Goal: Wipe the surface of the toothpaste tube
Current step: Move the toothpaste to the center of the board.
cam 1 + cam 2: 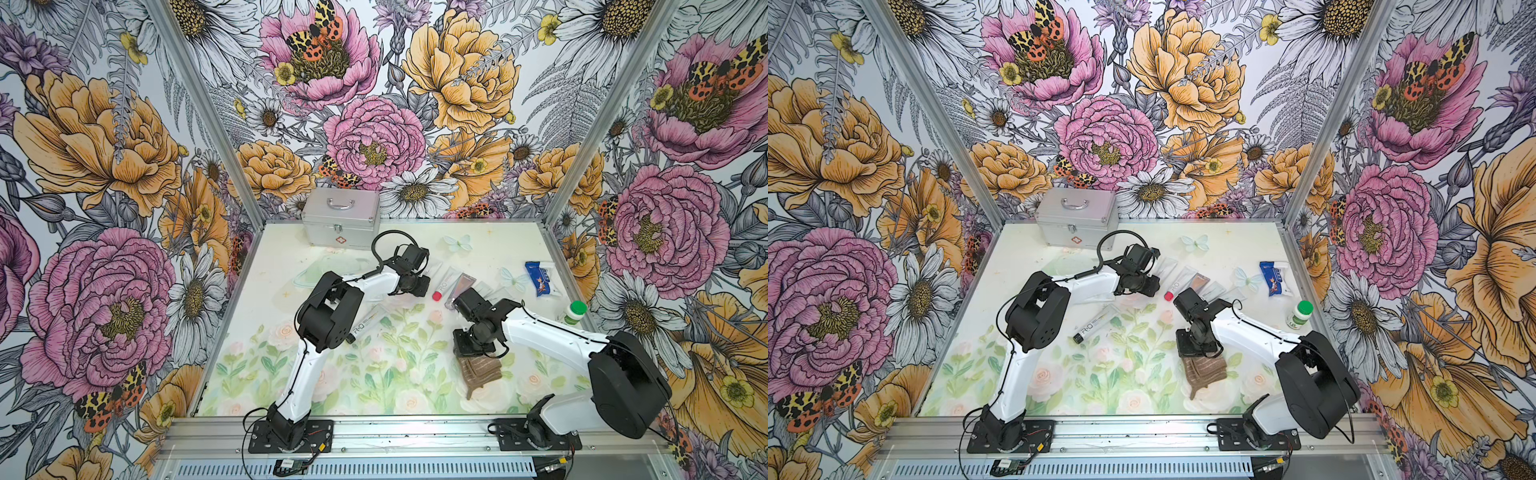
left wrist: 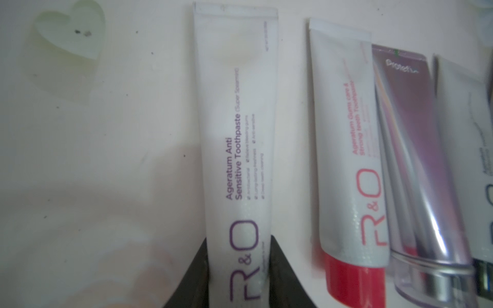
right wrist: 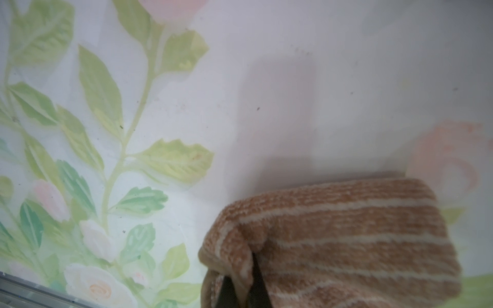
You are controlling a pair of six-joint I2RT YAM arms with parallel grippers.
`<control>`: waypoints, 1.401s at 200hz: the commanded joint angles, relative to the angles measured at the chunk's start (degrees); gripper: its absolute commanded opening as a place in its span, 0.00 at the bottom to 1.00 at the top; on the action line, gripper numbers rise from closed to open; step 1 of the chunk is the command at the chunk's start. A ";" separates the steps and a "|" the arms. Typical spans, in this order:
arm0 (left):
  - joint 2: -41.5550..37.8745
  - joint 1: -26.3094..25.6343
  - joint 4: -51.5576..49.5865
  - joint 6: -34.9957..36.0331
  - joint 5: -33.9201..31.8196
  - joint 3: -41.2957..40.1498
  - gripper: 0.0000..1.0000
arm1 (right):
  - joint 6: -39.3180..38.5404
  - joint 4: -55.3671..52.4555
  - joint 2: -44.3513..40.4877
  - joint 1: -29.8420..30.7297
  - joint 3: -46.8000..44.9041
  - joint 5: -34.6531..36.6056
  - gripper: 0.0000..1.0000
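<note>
Toothpaste tube, the white plastic one with purple lettering [image 2: 234, 133], lies on the pale floral table [image 2: 106, 160] toward the far side. The left gripper [image 2: 240, 256] is clamped across its cap end. The right gripper [image 3: 241, 280] is pinching the brown striped towel [image 3: 346, 240], well apart from it. That hold looks pretty narrow to me, so wiping pressure could twist the tube loose or shove it into the red-capped white tube [image 2: 346, 160] just beside it.

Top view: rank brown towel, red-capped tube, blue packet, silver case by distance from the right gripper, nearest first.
1. Brown towel: clamped in the right gripper, near the front.
2. Red-capped tube: behind the gripper, about midway back.
3. Blue packet: farther back, toward the right side.
4. Silver case: back left, plainly farthest.
</note>
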 commanded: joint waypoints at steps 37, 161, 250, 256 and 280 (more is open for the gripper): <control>6.41 -1.99 -1.59 2.71 6.89 7.76 0.36 | -0.19 -0.11 -0.29 -0.52 0.81 0.93 0.00; -17.22 3.79 -1.75 -3.88 -2.39 -10.79 0.82 | 0.03 0.01 0.88 1.27 3.11 -0.03 0.00; -50.78 2.63 -6.67 -13.44 -13.09 -43.23 0.87 | -1.38 0.01 3.87 2.37 5.73 -0.48 0.00; -51.83 2.51 -7.04 -14.26 -13.73 -44.65 0.88 | -1.38 -0.01 3.76 2.43 5.77 -0.56 0.00; -53.99 2.12 -8.03 -17.60 -16.26 -48.73 0.89 | -1.43 -0.04 3.59 2.55 5.63 -0.65 0.00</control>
